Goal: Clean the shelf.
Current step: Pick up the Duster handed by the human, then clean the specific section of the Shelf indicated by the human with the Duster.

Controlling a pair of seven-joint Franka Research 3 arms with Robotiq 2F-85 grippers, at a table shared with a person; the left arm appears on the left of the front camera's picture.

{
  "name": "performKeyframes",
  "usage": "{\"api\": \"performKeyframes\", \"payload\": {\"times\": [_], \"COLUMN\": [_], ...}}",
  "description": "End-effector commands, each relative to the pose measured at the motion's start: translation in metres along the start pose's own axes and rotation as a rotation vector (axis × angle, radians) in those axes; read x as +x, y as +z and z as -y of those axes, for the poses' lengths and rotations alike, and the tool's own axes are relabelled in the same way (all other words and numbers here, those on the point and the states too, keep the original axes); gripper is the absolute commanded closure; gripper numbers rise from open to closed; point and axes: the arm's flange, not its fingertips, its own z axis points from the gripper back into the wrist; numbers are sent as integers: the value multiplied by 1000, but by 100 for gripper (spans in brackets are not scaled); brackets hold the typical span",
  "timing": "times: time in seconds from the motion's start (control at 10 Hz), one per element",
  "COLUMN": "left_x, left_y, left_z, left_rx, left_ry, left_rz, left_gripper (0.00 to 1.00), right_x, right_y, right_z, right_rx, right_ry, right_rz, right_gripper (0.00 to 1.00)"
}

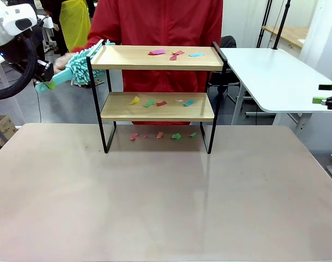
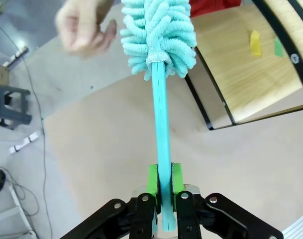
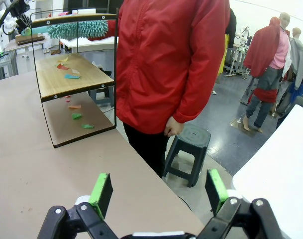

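**Duster at the shelf, no sweeping visible yet**

The shelf [image 1: 122, 57] stands at the far middle of the surface [image 1: 166, 202], its two boards facing the robot. Judging by what lies on it, the cleaning has hardly begun. Coloured paper scraps [image 1: 157, 52] lie on the right half of the top board. More are spread along the lower board, and a further row lies on the surface under the shelf, between its legs. No part looks swept.

The left tool [image 2: 164, 180] is clamped on the flat handle of a teal duster [image 2: 161, 30], whose fluffy head sits at the left end of the top board, by the side rail. I cannot tell whether it touches the wood. The right tool [image 3: 159, 191] hangs with its jaws wide apart and nothing between them, well off to the right of the shelf. What is left, as I judge it, is both boards and perhaps the row beneath.

A person [image 1: 160, 22] in a red jacket stands just behind the shelf. One hand [image 2: 84, 27] is blurred, near the duster head but apart from it.

The surface is plain, matt beige, and bare on the near side. A white table [image 1: 269, 76] adjoins at the far right, and a dark stool [image 3: 191, 137] stands on the grey floor beside the person. Other people stand farther back in the room.
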Motion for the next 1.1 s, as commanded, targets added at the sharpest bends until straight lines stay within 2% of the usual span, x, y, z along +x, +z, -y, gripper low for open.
{"api": "performKeyframes", "payload": {"times": [0.0,0.5,0.6,0.7,1.0], "left_x": [1,1,1,-8,-20], "left_y": [1,1,-2,13,60], "left_z": [5,5,6,-3,-8], "left_rx": [-5,-5,-7,35,162], "left_ry": [-14,-14,-10,-20,-136], "left_rz": [0,0,-5,-29,-226], "left_gripper": [100,100,87,87,87], "right_x": [6,6,6,6,6], "right_y": [-1,-1,-1,-1,-1], "right_z": [0,0,0,0,0], "right_rx": [-2,-2,-2,-2,-2], "right_ry": [-15,-15,-15,-15,-15], "right_rz": [-15,-15,-15,-15,-15], "right_gripper": [0,0,0,0,0]}}
